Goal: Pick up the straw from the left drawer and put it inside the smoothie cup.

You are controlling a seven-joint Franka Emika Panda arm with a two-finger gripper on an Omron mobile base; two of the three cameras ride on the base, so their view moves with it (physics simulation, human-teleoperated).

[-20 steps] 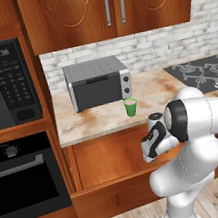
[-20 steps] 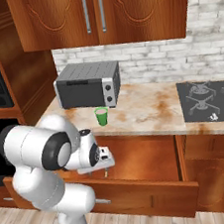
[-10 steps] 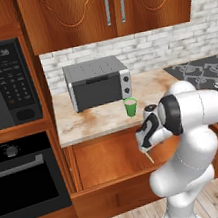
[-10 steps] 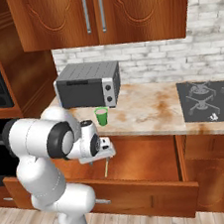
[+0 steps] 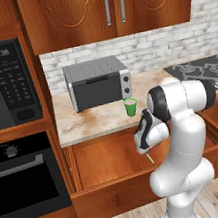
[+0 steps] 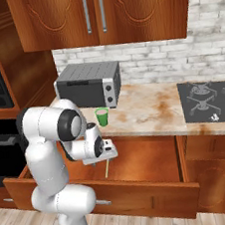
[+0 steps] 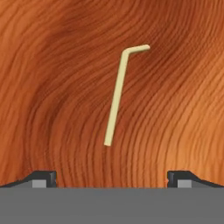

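Straw (image 7: pixel 116 98): thin pale yellow-green stick with short bent tip, lying flat on the wooden floor of the open left drawer (image 5: pixel 100 163); likely very light, slightly springy and easily rolled or flicked aside. Gripper (image 7: pixel 111 177): poised above it, jaws fully spread, holding nothing; best purchase appears mid-shaft, jaws across its width; smoothie cup (image 5: pixel 131 106) waits on the counter.

I'm in a kitchen: toaster oven (image 5: pixel 98 82) on the bench (image 5: pixel 90 122), stovetop (image 6: pixel 211 100) right of it, cupboards (image 5: pixel 108 7) above it.

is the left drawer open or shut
Open: the left drawer is pulled out, the straw lying flat on its floor.
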